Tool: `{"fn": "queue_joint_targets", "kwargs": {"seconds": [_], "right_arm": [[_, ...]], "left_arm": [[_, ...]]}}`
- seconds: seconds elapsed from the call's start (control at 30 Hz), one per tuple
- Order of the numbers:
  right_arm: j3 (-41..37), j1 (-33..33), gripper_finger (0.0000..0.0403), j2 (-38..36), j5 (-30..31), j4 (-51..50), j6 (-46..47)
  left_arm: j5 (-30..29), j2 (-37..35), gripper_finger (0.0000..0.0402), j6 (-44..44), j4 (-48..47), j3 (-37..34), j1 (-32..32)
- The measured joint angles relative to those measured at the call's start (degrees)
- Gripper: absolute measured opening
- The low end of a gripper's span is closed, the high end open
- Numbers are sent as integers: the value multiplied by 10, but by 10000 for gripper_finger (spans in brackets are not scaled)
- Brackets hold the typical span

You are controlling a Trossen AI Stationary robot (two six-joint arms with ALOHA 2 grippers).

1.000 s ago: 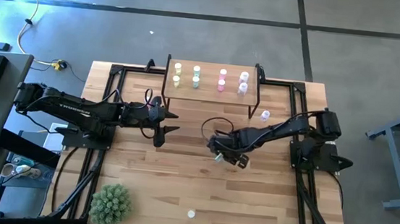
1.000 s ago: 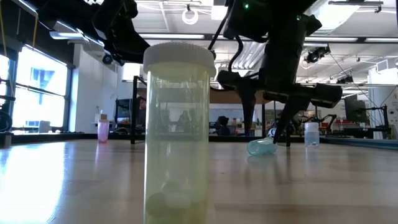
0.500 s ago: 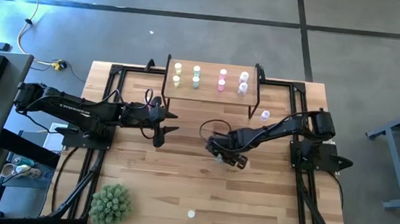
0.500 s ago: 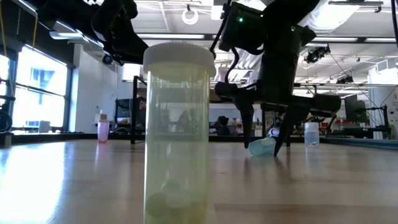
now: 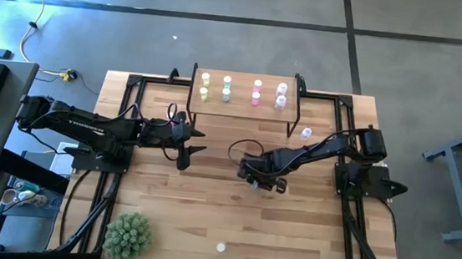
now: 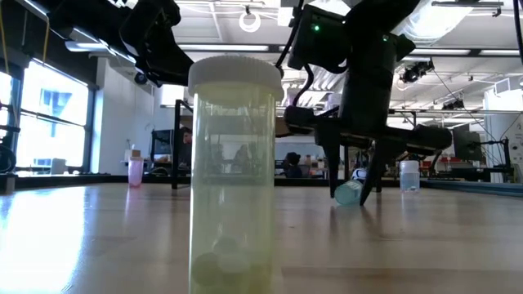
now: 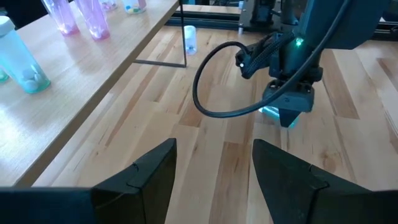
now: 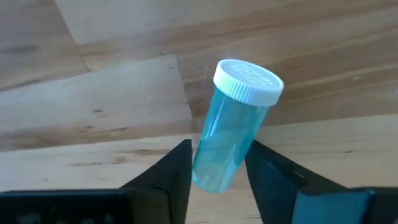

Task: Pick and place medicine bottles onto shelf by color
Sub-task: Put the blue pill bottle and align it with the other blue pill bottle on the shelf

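Teal bottle (image 8: 233,130) lying on its side on the worktop (image 5: 206,220) near the middle, straddled by right gripper (image 5: 262,179), fingers (image 8: 168,180) narrowing on the body from either side but pads not clearly pressed home yet. Long axis running away from the wrist, white cap at the far end, tilted a little off the fingers' line; grasp therefore across the barrel, low on the body. Probably wants a firmer squeeze before any lift, else risks rolling out. Left gripper (image 5: 190,141) waiting well apart towards the left, fingers wide and empty. Shelf (image 5: 241,105) at the far edge, already carrying yellow, green, pink and lavender bottles in columns; right arm plainly nearer this bottle.
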Motion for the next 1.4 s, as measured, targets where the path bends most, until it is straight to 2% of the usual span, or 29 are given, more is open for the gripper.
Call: {"fn": "queue_joint_targets", "kwargs": {"seconds": [0.2, 0.4, 0.67, 0.9, 1.13, 1.4], "right_arm": [[0, 0, 105, 0, 0, -1, -57], [0, 4, 93, 0, 0, -1, -113], [-1, 34, 92, 0, 31, 17, -217], [-1, 69, 91, 3, 75, 113, -302], [-1, 102, 91, 3, 150, 252, -399], [-1, 132, 90, 2, 219, 322, -467]], "left_arm": [[0, 0, 202, 0, 0, 0, 0], [1, 0, 202, 0, 0, 0, 0], [53, 0, 202, 0, -4, 0, 0], [113, 0, 202, -13, -4, 0, 0], [152, 0, 202, -21, -4, 0, 0], [187, 0, 202, -53, -4, 0, -2]]}}
